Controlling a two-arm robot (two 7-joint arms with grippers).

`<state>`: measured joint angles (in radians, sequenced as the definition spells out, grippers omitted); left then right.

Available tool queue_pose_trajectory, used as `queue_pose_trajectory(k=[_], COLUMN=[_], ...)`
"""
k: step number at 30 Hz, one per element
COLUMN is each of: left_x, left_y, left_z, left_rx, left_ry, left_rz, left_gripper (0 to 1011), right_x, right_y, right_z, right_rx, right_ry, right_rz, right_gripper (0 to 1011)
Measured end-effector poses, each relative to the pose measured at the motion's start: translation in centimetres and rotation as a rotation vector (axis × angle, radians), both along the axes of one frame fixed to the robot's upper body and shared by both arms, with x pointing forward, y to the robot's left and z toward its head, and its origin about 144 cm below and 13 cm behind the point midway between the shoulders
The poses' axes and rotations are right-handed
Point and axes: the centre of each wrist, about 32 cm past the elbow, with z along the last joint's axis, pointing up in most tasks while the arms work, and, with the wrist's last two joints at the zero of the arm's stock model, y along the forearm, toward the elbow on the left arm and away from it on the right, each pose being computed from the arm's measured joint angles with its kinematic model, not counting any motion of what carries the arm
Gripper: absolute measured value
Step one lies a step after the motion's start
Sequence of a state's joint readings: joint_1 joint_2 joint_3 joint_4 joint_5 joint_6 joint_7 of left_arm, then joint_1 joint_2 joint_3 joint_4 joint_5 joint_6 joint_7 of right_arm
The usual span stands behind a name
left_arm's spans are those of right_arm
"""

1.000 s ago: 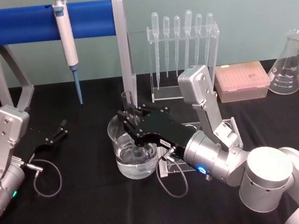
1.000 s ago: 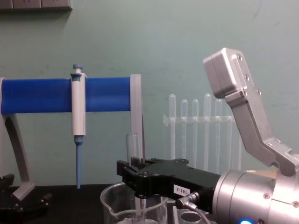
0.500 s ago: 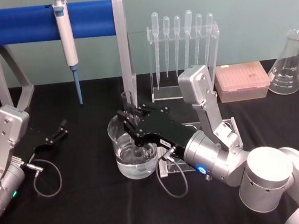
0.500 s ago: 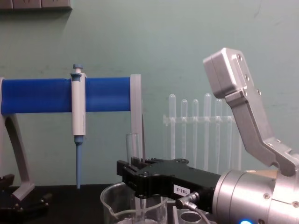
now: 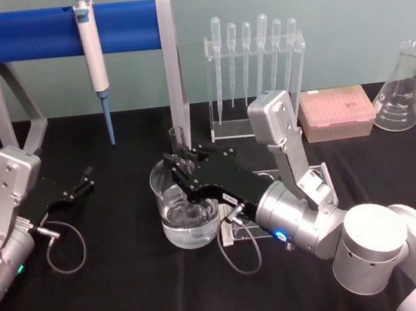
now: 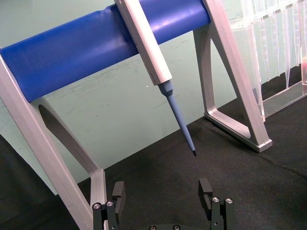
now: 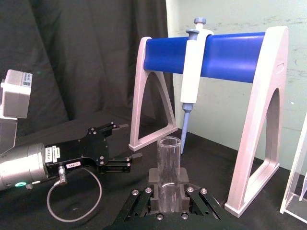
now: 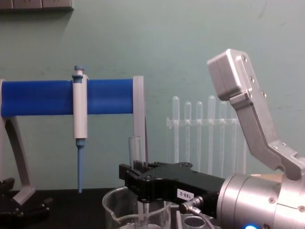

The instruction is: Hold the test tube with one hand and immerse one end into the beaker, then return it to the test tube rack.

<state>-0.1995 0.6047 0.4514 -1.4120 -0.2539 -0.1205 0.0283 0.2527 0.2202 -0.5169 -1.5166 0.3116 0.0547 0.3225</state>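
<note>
**Sam:** Where is the test tube?

**Mia:** It stands straight up over the beaker. Its open top points up. Its long body goes down into the beaker.

**Sam:** What holds it?

**Mia:** The right end effector. It reaches in from the right, level above the beaker. Its black fingers are pressed on the tube, one on each side, near the middle. The right wrist view shows the tube pinched between the two pads.

**Sam:** What does the tube look like?

**Mia:** Thin, smooth, clear glass, round like a straw, with a plain rim.

**Sam:** And the beaker?

**Mia:** Wide, round, clear glass with a little spout on the rim. There is water in the bottom part. From the chest view the tube sticks up above the black fingers and shows again below them, inside the beaker.

**Sam:** Is the tip in the water?

**Mia:** I cannot tell for sure.

**Sam:** What about the other arm?

**Mia:** The left end effector sits low on the left of the black tabletop. Its fingers are spread wide and hold nothing.

**Sam:** What is behind?

**Mia:** A white pipette hangs from a fat blue bar. Soft plastic droppers hang in a clear stand. A pink box and a cone-shaped glass flask stand at the right.
</note>
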Motion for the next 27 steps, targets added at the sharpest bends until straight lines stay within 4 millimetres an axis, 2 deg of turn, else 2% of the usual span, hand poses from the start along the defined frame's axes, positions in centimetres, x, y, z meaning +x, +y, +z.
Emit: queue_pose_trajectory(k=[27], left_x=[0.00], left_y=[0.00], left_z=[0.00], left_rx=[0.000], left_ry=[0.000], left_rz=[0.000], left_gripper=[1000], right_x=[0.00], right_y=[0.00], right_z=[0.00], right_rx=[0.000], right_ry=[0.000], right_rz=[0.000], right_gripper=[226])
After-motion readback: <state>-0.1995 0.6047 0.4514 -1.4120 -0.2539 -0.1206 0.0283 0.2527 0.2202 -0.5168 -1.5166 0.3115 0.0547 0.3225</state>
